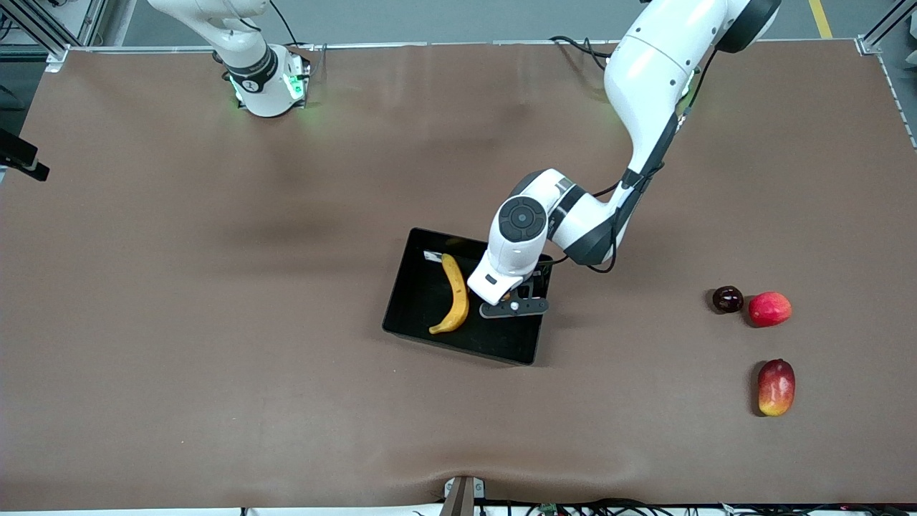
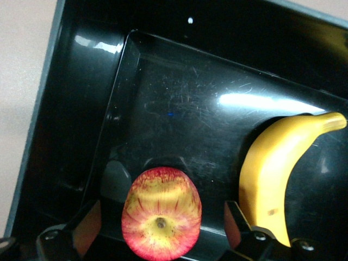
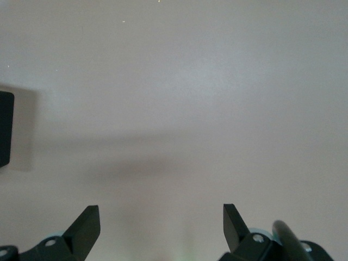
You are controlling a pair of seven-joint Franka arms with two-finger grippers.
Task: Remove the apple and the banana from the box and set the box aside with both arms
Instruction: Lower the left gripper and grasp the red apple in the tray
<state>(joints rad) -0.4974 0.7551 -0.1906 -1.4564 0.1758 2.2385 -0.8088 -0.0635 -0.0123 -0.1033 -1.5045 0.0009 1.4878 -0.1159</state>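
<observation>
The black box (image 1: 419, 304) stands mid-table. The yellow banana (image 1: 453, 294) lies in it, on the side toward the right arm's end. My left gripper (image 1: 512, 302) is low over the box beside the banana. In the left wrist view the red-and-yellow apple (image 2: 161, 213) sits on the box's glossy floor (image 2: 179, 109) between my open left gripper's (image 2: 161, 211) fingers, with a gap on each side, and the banana (image 2: 272, 174) lies next to it. My left hand hides the apple in the front view. My right gripper (image 3: 161, 215) is open and empty over bare table.
A dark plum (image 1: 727, 299), a plain red round fruit (image 1: 769, 309) and a red-yellow mango (image 1: 776, 387) lie toward the left arm's end of the table. The right arm waits near its base (image 1: 269, 82). A black edge (image 3: 4, 128) shows in the right wrist view.
</observation>
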